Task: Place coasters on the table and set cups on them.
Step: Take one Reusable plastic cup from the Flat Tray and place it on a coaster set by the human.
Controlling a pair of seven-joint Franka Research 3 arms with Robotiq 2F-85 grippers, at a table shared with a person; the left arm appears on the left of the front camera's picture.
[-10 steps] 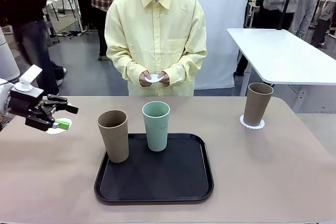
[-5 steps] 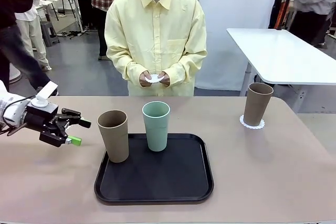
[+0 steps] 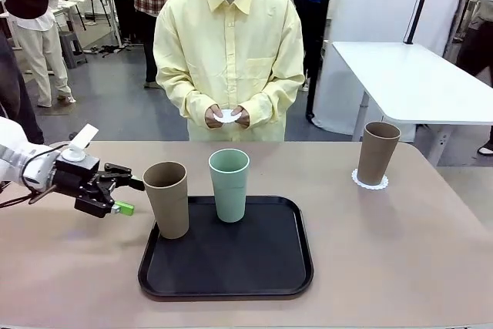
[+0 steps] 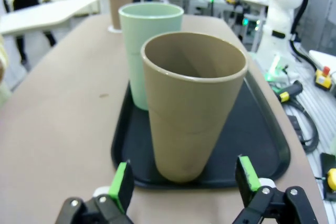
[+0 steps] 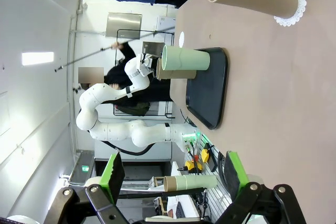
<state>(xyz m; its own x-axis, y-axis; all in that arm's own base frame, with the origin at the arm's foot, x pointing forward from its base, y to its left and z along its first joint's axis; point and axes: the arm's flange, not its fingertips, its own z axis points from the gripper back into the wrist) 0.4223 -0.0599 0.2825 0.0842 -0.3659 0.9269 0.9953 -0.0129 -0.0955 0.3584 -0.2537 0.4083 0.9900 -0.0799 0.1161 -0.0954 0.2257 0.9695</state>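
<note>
Table (image 3: pixel 400 252): brown cup (image 3: pixel 166 199) faces left pincer (image 3: pixel 135 197), maybe touching.

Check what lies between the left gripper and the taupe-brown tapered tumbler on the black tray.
Nothing but bare beige tabletop and the black rectangular tray's rim, in the left wrist view.

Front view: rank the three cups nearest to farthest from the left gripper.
1. Near taupe cup, at the tray's left edge, right by the left gripper.
2. Mint cup, on the tray, toward its back.
3. Far taupe cup, on its coaster, far right.
</note>
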